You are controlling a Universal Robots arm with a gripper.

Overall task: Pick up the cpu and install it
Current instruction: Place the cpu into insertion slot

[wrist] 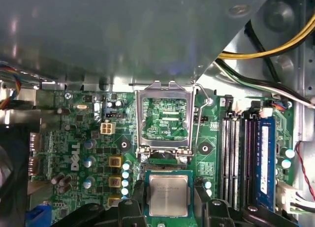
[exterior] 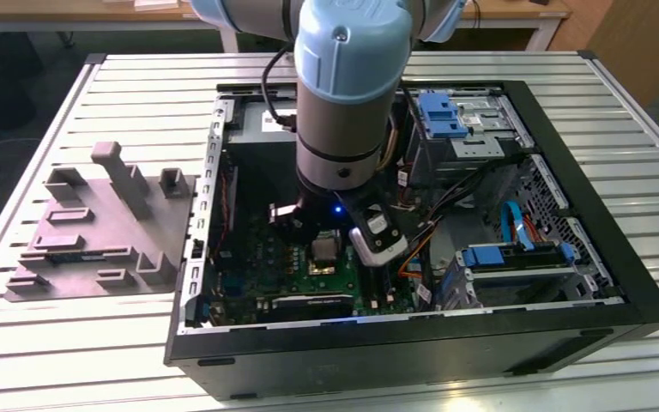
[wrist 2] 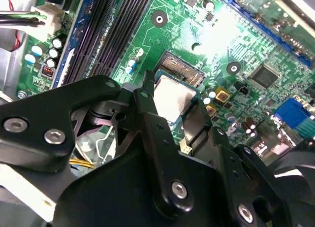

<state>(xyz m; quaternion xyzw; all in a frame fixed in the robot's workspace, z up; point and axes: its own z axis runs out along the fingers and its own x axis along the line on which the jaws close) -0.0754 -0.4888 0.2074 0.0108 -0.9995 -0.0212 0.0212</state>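
Exterior view: gripper (exterior: 327,245) low inside case (exterior: 604,257), over motherboard (exterior: 295,279) middle. Second wrist view: fingers (wrist 2: 146,106) pinched narrow on cpu (wrist 2: 173,100) edges. First wrist view: cpu just beside open socket frame (wrist: 165,88) hinge edge. Likely seating it: keep level, corners aligned, no pressing.

Harsh white glare on motherboard (wrist 2: 221,32), shadowed computer case (exterior: 421,360), soft room light
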